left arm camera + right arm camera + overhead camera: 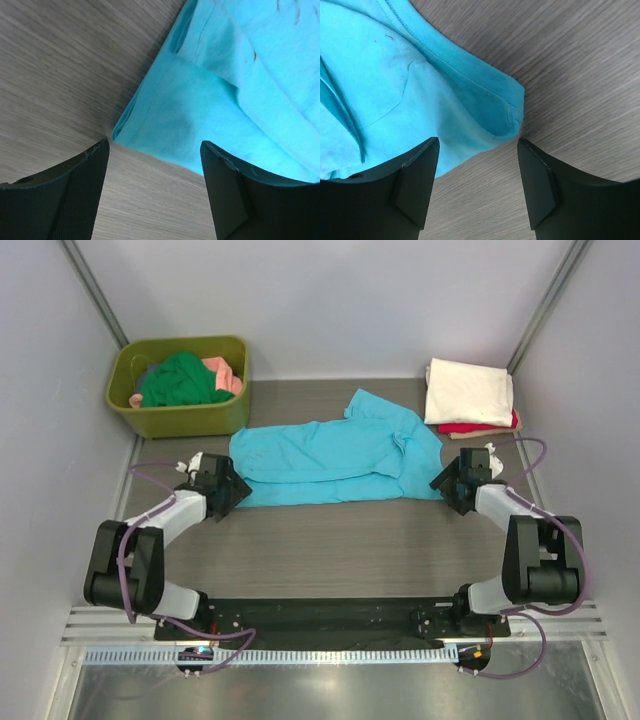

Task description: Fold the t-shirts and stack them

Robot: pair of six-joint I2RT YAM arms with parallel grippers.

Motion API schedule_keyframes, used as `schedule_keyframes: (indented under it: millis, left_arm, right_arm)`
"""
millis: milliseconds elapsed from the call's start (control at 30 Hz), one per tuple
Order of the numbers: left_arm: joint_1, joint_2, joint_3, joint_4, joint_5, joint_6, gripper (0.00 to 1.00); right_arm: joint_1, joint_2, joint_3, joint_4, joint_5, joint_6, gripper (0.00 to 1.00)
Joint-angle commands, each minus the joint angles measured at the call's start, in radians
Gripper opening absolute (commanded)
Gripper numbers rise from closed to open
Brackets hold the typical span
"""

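Upper left: olive tub (180, 422) holding a dark green shirt (180, 380) and a salmon-pink shirt (229, 376). Left of centre, the left gripper (240, 489) has its fingers spread, pinching nothing. The turquoise shirt (330, 455) lies rumpled across mid-table (330, 550), its lower-left corner between them. The right gripper (441, 483) is likewise spread at the lower-right corner. Upper right: a cream-white shirt (468, 390) folded atop a red shirt (482, 427).

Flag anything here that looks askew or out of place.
The turquoise shirt lies rumpled and crooked on the table, one corner poking out at the back. The cream shirt on the red one looks tidy.
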Motion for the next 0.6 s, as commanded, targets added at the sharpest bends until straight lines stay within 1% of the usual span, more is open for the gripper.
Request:
schedule_keyframes:
  millis: [0,67,100,167,200,267,300,367,400,433,533,567]
  left_arm:
    - [0.014,0.043,-0.001,0.055,-0.015,-0.018,0.75]
    - [0.017,0.052,-0.004,0.063,-0.015,-0.018,0.74]
    - [0.02,0.058,-0.002,0.07,-0.015,-0.017,0.73]
    - [0.02,0.076,-0.002,0.076,-0.011,-0.02,0.68]
    - [0.021,0.082,-0.001,0.082,-0.008,-0.018,0.61]
    - [0.02,0.102,0.002,0.093,-0.009,-0.013,0.5]
    - [0.021,0.109,0.005,0.099,-0.012,-0.006,0.38]
    - [0.021,0.118,0.025,0.098,-0.031,0.006,0.19]
    - [0.021,0.122,0.033,0.096,-0.031,0.009,0.0]
    - [0.021,0.121,0.053,0.093,-0.031,0.01,0.0]
    - [0.021,0.104,0.09,0.072,-0.018,-0.003,0.0]
    - [0.023,0.098,0.137,0.055,-0.018,-0.004,0.0]
  right_arm:
    - [-0.008,0.018,-0.016,0.078,-0.013,-0.003,0.7]
    - [-0.016,0.038,-0.025,0.1,-0.002,-0.004,0.69]
    - [-0.03,0.044,-0.028,0.108,-0.002,-0.003,0.64]
    - [-0.038,0.068,-0.028,0.124,-0.017,-0.003,0.58]
    - [-0.042,0.074,-0.025,0.128,-0.019,-0.004,0.5]
    - [-0.042,0.078,-0.028,0.135,-0.019,-0.009,0.36]
    - [-0.042,0.075,-0.03,0.137,-0.014,-0.011,0.23]
    - [-0.042,0.062,-0.033,0.143,-0.01,-0.018,0.16]
    - [-0.042,0.061,-0.028,0.143,-0.008,-0.021,0.09]
    - [-0.042,0.055,-0.023,0.143,-0.01,-0.02,0.01]
    - [-0.042,0.035,0.029,0.132,-0.049,-0.008,0.01]
    - [-0.042,0.032,0.085,0.122,-0.059,-0.005,0.01]
